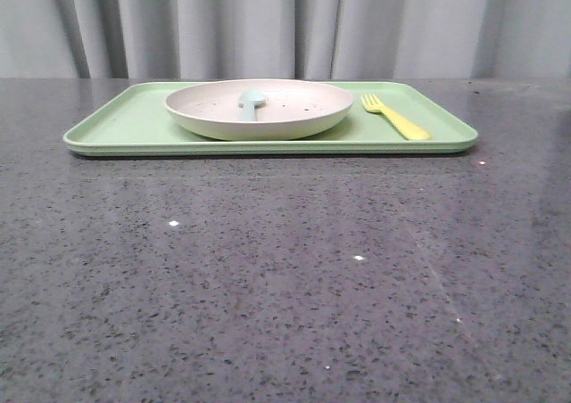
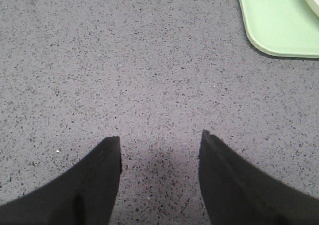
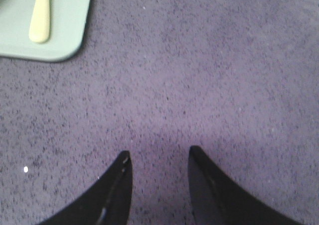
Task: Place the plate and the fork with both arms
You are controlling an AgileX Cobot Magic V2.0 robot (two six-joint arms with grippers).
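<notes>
Both grippers, left [image 2: 160, 148] and right [image 3: 158, 158], hang parted and empty over bare table [image 1: 285, 278]. On the tray [image 1: 134, 122] sit plate [image 1: 294, 118] and fork [image 1: 397, 118]; I'd approach each from its outer side.

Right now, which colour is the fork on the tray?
The fork is pale yellow, seen best in the front view, beside the plate.

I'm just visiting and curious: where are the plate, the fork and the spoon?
plate [image 1: 294, 125]: front view, on its near outer wall.
fork [image 1: 403, 124]: front view, on its handle, right of the plate.
spoon [image 1: 251, 100]: front view, on its bowl, inside the plate.
</notes>
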